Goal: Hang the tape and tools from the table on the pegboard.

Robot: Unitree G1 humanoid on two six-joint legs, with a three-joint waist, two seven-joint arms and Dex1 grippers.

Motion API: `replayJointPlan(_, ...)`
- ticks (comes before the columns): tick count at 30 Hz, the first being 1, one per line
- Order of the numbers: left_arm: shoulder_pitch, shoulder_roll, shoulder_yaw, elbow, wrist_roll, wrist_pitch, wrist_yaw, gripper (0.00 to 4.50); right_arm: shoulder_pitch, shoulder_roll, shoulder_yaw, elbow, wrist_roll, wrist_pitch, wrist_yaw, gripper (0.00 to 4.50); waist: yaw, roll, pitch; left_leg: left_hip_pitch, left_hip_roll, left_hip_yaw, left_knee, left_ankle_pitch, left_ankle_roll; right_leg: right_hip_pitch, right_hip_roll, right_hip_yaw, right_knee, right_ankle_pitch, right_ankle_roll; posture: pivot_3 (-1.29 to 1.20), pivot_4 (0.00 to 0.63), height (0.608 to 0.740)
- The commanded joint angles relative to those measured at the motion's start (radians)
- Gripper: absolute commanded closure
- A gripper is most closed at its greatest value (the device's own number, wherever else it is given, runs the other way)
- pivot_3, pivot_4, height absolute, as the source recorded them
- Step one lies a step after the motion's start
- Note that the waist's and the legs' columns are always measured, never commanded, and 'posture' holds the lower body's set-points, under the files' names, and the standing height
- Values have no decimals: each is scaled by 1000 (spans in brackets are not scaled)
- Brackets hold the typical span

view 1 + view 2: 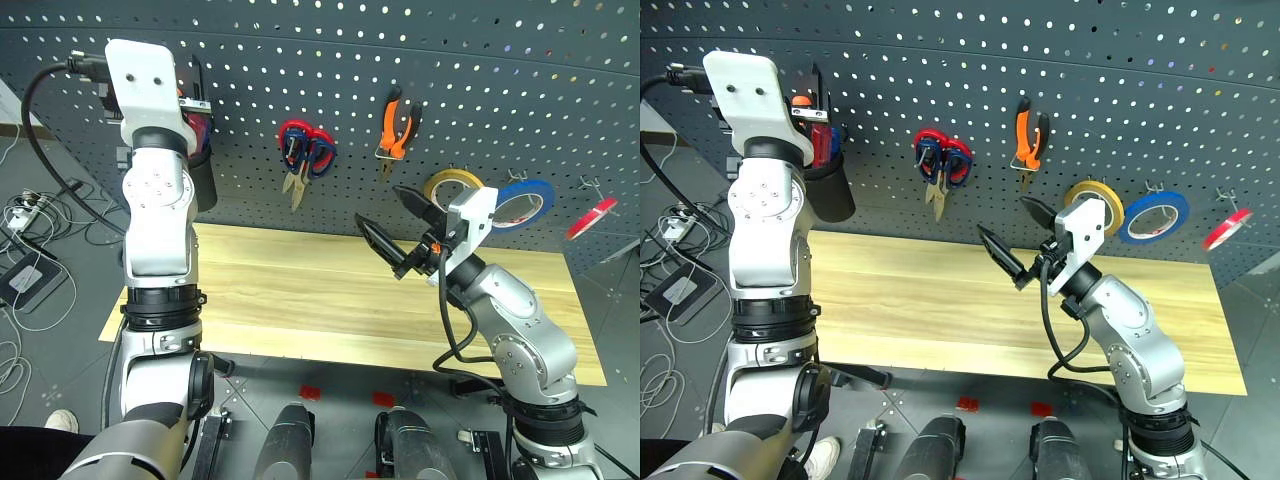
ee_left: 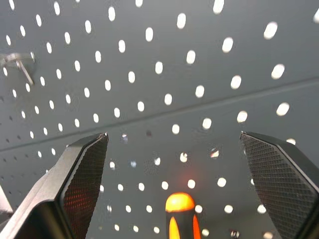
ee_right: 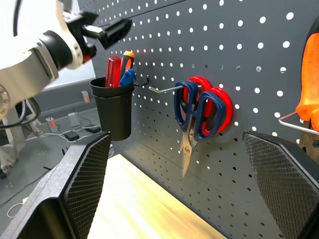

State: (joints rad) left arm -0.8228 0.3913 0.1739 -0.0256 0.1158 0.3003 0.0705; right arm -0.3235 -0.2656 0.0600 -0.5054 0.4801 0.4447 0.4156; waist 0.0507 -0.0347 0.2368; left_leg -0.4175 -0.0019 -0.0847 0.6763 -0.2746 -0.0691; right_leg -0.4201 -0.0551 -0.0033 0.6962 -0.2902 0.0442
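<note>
The right gripper hangs wide open and empty over the bare table. At far left, the left gripper gapes empty above the black cup holding the red-handled screwdriver; retreating carelessly could snag a handle and tip it out.

No lettering, label, brand mark or number can be read anywhere here, not on the pegboard, the tape rolls or the tool handles.
</note>
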Motion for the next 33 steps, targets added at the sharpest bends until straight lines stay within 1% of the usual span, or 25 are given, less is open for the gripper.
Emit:
replayJointPlan(1,5,14,-26,-107,19,11,-28,21,6,-12,-31,-67,-2,-12,-15,0,0,0,-1,0,0,0,0,0,0,0,0,0,0,0,0,171,185,740)
replayJointPlan(4,72,-14,-79,-229,4,59,-83,21,43,-25,-57,-111,1,8,-48,0,1,1,-2,0,0,0,0,0,0,0,0,0,0,0,0,165,185,740)
replayJointPlan(6,132,-49,-100,-298,-33,89,-114,21,67,-31,-56,-127,-6,12,-62,0,1,1,-4,0,-1,0,0,0,1,0,-1,1,0,0,0,163,185,740)
replayJointPlan(10,254,-119,-152,-438,-97,138,-170,21,116,-34,-54,-139,-63,3,-116,0,1,1,-8,1,-1,1,0,0,1,0,0,3,0,0,0,156,183,740)
replayJointPlan(14,364,-168,-189,-505,-123,206,-185,21,159,-22,-49,-140,-113,6,-171,0,1,1,-11,1,-1,1,1,-1,1,0,0,4,-1,0,0,151,182,740)
replayJointPlan(16,426,-170,-214,-509,-117,213,-195,21,188,-21,-38,-130,-144,-1,-184,0,1,2,-16,1,-1,2,1,-1,1,0,0,6,-1,0,0,147,181,740)
replayJointPlan(19,495,-180,-216,-499,-124,233,-197,21,228,-20,-21,-114,-187,-14,-196,0,1,2,-18,2,-2,4,0,-1,3,0,0,8,-1,0,0,148,179,740)
replayJointPlan(22,551,-201,-192,-473,-146,280,-191,21,266,-24,0,-88,-243,-1,-217,0,2,2,-19,3,-2,4,1,-2,3,0,0,9,-1,0,0,149,175,740)
replayJointPlan(24,593,-218,-170,-443,-165,318,-184,21,293,-28,20,-66,-284,24,-239,0,2,5,-28,3,-2,4,1,-2,4,0,0,10,-1,0,0,151,172,740)
replayJointPlan(26,641,-220,-162,-407,-164,319,-183,21,320,1,19,-49,-298,58,-279,0,2,5,-33,4,-2,6,0,-3,5,1,0,11,-2,0,0,152,170,740)
replayJointPlan(30,716,-236,-128,-346,-199,353,-192,21,357,27,9,11,-360,107,-343,0,3,5,-36,5,-2,6,0,-3,5,1,0,12,-3,0,0,151,173,740)
replayJointPlan(33,736,-256,-97,-319,-226,372,-187,21,364,23,-2,37,-377,127,-343,0,4,5,-36,5,-3,6,0,-3,6,2,0,12,-5,0,0,147,173,740)
